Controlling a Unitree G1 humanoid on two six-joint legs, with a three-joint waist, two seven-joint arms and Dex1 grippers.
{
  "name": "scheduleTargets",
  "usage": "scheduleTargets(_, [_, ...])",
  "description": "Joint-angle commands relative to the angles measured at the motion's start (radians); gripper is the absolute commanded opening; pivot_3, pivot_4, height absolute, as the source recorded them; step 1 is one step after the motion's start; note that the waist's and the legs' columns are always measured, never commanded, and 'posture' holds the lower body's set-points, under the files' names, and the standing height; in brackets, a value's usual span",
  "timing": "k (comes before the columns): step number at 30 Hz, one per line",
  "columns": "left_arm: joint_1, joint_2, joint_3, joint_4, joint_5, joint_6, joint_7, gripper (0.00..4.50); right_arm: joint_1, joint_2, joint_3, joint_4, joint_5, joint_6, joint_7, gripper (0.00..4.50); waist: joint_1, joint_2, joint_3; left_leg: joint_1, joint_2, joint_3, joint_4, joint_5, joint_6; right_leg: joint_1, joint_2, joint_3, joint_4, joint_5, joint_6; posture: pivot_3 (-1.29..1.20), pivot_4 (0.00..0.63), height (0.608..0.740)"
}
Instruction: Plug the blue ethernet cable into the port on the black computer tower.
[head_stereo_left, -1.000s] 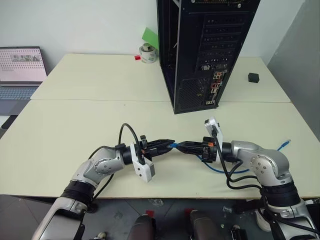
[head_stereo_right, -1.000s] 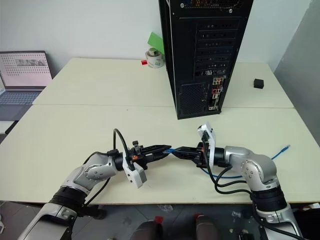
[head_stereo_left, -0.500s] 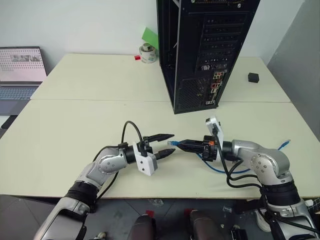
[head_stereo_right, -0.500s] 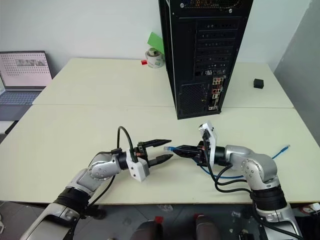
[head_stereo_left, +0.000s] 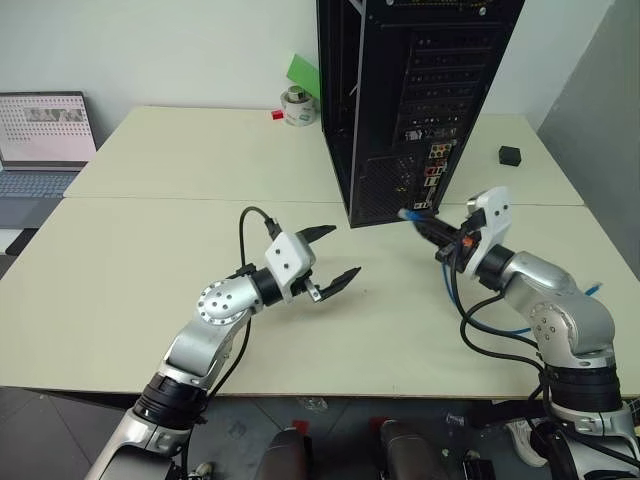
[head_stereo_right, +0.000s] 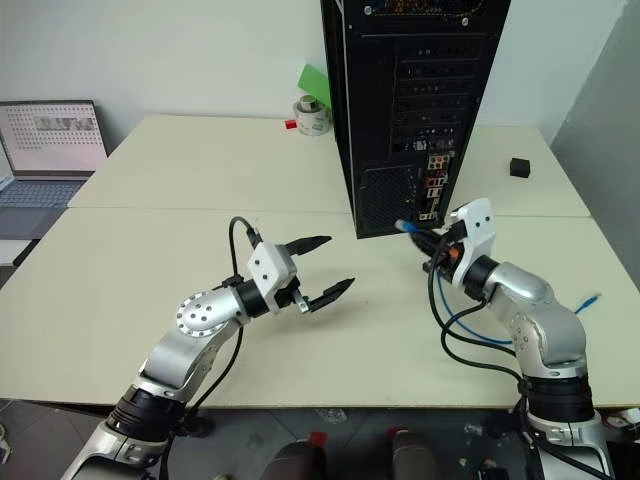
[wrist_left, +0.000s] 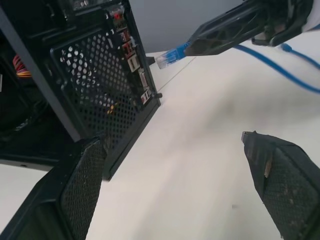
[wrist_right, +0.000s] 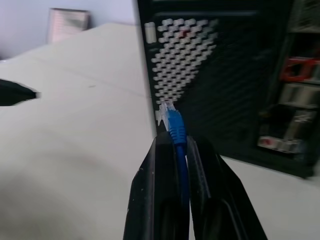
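The blue ethernet cable is judged light, thin and limp, its clear plug small and brittle at the latch; the sound hold is on the boot just behind the plug, where the right gripper is clenched on it now. The plug juts beyond the fingertips, long axis roughly level, pointing at the rear panel of the black computer tower, close to the connector cluster but not touching. Slack hangs down to the table top. The left gripper stands released, empty, well apart.
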Motion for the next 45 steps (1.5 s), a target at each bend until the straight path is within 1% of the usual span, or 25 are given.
scheduleTargets(1, [-0.079,-0.062,0.014,-0.051,-0.006,0.174,0.071,4.46,-0.057,0.049,0.013,0.046,-0.122,-0.099,-0.138,0.0,-0.002,0.0,0.0,0.0,0.0,0.0,0.0,0.0,0.0,0.0,0.0,0.0,0.0,0.0,0.0,0.0,0.15,0.74])
scheduleTargets(7, [-0.117,-0.131,-0.012,-0.059,0.053,0.291,0.131,4.46,-0.149,0.146,0.027,0.183,-0.193,-0.146,-0.242,0.0,-0.005,0.0,0.0,0.001,0.001,0.002,-0.001,0.0,0.0,-0.001,0.002,0.002,0.0,0.0,0.0,0.0,0.15,0.74])
scheduleTargets(14, [-0.119,-0.181,0.013,-0.067,0.073,0.333,0.165,4.46,-0.21,0.197,0.015,0.285,-0.232,-0.197,-0.287,0.0,0.0,0.0,0.0,0.0,0.0,0.002,-0.001,0.0,0.0,-0.001,0.001,0.002,0.0,0.0,0.0,0.0,0.15,0.74])
scheduleTargets(29, [-0.114,-0.181,0.021,-0.108,0.062,0.36,0.113,4.46,-0.269,0.225,-0.006,0.405,-0.246,-0.28,-0.315,0.0,-0.001,0.0,0.0,0.0,0.001,0.002,-0.001,0.0,0.0,-0.002,0.001,0.003,0.0,0.0,0.0,0.0,0.15,0.74])
scheduleTargets(45, [-0.114,-0.175,0.019,-0.106,0.07,0.36,0.108,4.46,-0.289,0.244,-0.045,0.412,-0.224,-0.265,-0.341,0.0,-0.003,0.0,0.0,0.0,0.001,0.002,-0.001,0.0,0.0,-0.002,0.001,0.003,0.001,0.0,0.0,0.0,0.15,0.74])
